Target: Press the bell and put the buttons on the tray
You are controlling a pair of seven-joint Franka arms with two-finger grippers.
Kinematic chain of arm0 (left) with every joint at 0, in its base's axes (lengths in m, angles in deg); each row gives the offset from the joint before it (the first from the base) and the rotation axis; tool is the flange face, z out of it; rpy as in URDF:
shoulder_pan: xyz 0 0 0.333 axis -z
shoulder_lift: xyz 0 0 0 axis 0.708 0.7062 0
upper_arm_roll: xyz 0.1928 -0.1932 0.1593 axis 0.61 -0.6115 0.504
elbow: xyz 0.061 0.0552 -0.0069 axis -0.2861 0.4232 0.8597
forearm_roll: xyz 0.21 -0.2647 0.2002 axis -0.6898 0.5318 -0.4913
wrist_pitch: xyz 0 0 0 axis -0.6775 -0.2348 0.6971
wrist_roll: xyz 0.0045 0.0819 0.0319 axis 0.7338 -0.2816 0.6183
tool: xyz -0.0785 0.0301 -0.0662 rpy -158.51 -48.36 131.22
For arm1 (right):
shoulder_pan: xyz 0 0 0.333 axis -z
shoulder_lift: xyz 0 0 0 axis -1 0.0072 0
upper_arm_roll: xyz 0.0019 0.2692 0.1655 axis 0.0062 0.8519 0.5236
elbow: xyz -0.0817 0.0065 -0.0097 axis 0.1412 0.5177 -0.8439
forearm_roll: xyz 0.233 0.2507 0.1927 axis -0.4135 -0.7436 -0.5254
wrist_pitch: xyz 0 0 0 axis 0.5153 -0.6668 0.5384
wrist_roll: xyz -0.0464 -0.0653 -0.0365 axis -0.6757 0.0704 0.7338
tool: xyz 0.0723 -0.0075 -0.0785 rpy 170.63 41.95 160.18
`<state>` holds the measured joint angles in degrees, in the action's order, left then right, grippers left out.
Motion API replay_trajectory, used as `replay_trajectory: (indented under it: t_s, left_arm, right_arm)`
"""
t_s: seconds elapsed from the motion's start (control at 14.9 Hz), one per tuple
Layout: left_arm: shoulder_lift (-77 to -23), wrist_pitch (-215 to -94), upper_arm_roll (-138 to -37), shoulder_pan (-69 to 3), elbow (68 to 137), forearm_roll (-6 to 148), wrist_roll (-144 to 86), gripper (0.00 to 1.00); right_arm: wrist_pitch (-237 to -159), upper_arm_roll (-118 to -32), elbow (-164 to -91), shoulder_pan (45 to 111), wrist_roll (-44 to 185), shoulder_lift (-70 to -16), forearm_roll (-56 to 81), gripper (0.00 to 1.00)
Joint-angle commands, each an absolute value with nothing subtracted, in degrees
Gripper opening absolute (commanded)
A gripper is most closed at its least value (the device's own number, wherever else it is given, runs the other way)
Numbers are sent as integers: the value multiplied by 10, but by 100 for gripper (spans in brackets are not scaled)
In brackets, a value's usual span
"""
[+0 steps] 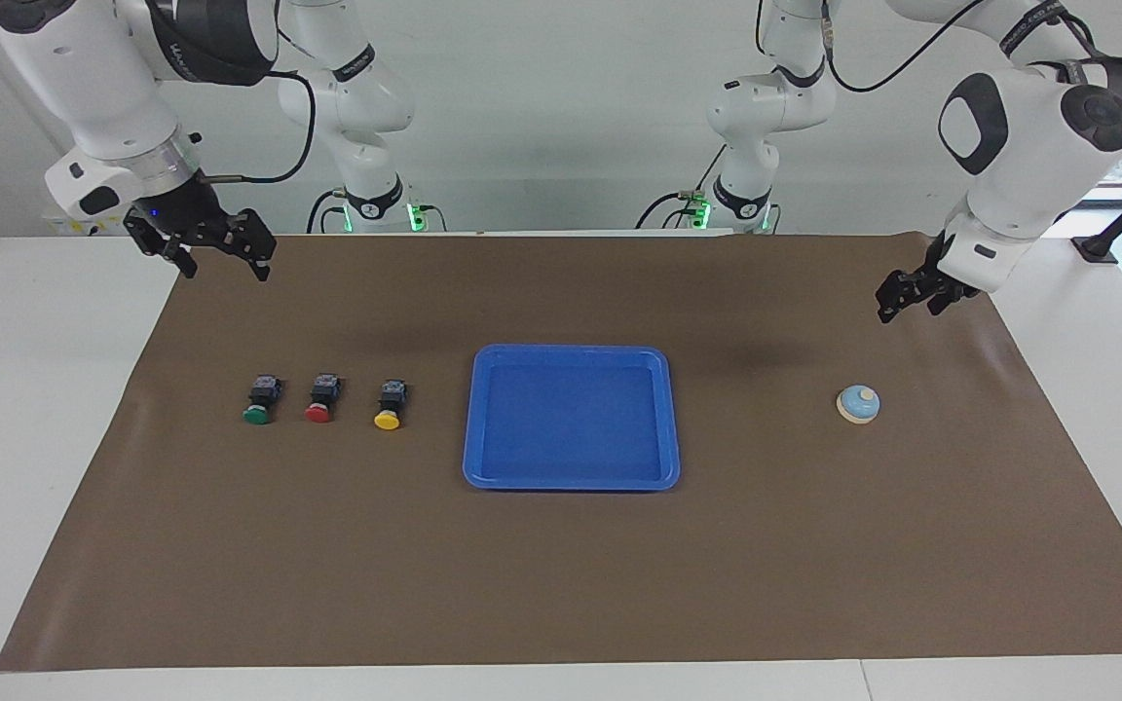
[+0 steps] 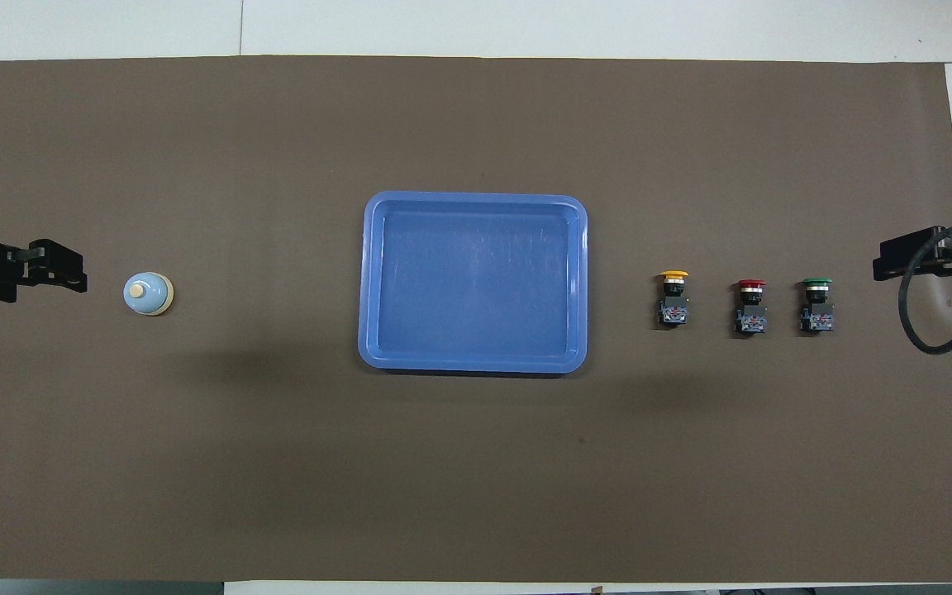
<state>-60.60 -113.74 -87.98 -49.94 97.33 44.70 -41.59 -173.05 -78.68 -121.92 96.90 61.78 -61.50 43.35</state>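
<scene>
On the brown mat (image 1: 561,584): one blue tray (image 1: 571,477) mid-table, one bell (image 1: 858,404) toward the left arm's end, three buttons in a row toward the right arm's end – yellow (image 1: 389,404) next to the tray, red (image 1: 320,397) in the middle, green (image 1: 260,399) outermost. All three lie on the mat, none on the tray. Left gripper (image 1: 907,296) up in the air, over the mat near the bell, clear of it, jaws spread, empty. Right gripper (image 1: 220,255) waits over the mat's right end, jaws spread, empty.
</scene>
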Motion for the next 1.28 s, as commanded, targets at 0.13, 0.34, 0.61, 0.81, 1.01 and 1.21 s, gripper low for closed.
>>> replay_trajectory:
  t_s: [0.13, 0.34, 0.61, 0.81, 1.01, 1.21]
  left_arm:
    - [-614, -1112, -879, -476, 977, 446, -408, 100]
    - [-615, -1103, -880, -475, 975, 455, -407, 100]
    - [-622, -1087, -880, -474, 973, 466, -407, 100]
    - [-621, -1074, -867, -452, 973, 466, -407, 100]
    - [-620, -1075, -843, -422, 972, 467, -396, 100]
    - [-620, -1093, -827, -406, 973, 470, -395, 100]
  right_arm:
    - [-1719, -784, -1228, 987, 634, -625, 429, 100]
    - [-1735, -784, -1233, 998, 633, -626, 429, 100]
    - [-1787, -784, -1263, 1074, 692, -619, 422, 100]
    - [-1825, -784, -1274, 1115, 738, -569, 420, 100]
    - [-1922, -781, -1356, 1089, 718, -561, 418, 100]
    - [-2022, -781, -1447, 1071, 673, -563, 418, 99]
